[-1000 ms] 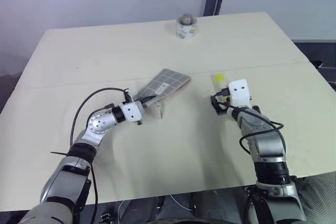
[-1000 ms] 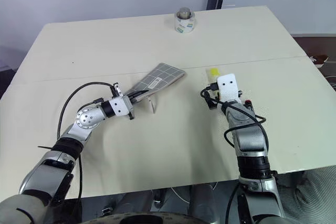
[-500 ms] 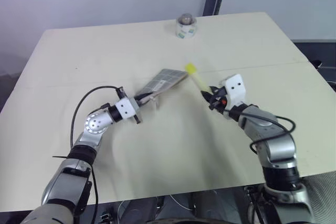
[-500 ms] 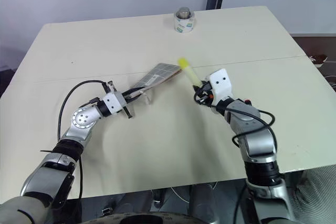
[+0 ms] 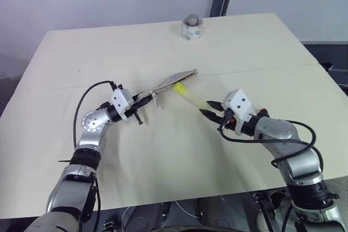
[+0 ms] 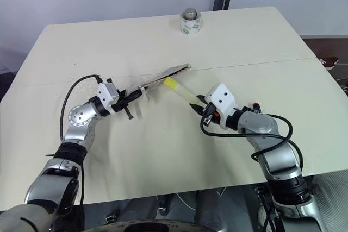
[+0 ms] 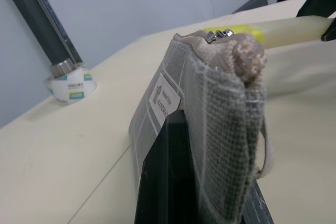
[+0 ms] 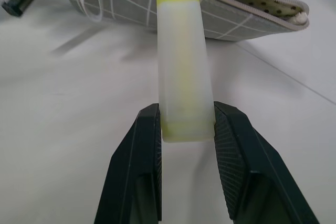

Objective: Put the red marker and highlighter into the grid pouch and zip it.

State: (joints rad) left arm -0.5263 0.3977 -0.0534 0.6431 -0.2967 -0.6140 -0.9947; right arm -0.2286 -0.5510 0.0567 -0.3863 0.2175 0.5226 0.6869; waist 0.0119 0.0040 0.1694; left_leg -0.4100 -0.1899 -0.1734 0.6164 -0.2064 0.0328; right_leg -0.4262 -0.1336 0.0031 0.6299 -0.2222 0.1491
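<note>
A pale cream table [image 5: 179, 156] under a plain bluish wall, a dark post rising behind its far edge.

The highlighter [image 5: 188, 95] is clear of the table, clamped by its pale tail end between the right gripper's [image 5: 209, 114] black fingers [image 8: 148, 150], yellow cap leading toward the pouch [image 5: 174, 79]. A second ago it lay on the table under that gripper, whose jaws were wide; since then they have closed on it and the arm has lifted it and swung it left, so the cap now sits just at the pouch's open edge. The left gripper [image 5: 147, 101] is clenched on the pouch's near corner, as it was a second ago, and has tipped the pouch up so the zipper edge shows its mouth; the far end is held up off the table. In the right wrist view the spotted lining shows through the gap, just beyond the cap.

So the pick is done and the insertion is at hand; whether the cap has entered the mouth I cannot tell. The red marker I cannot find with confidence, so that part remains open, as does the zipping.

A tape roll [image 5: 192, 27] stands near the far edge, well apart.
</note>
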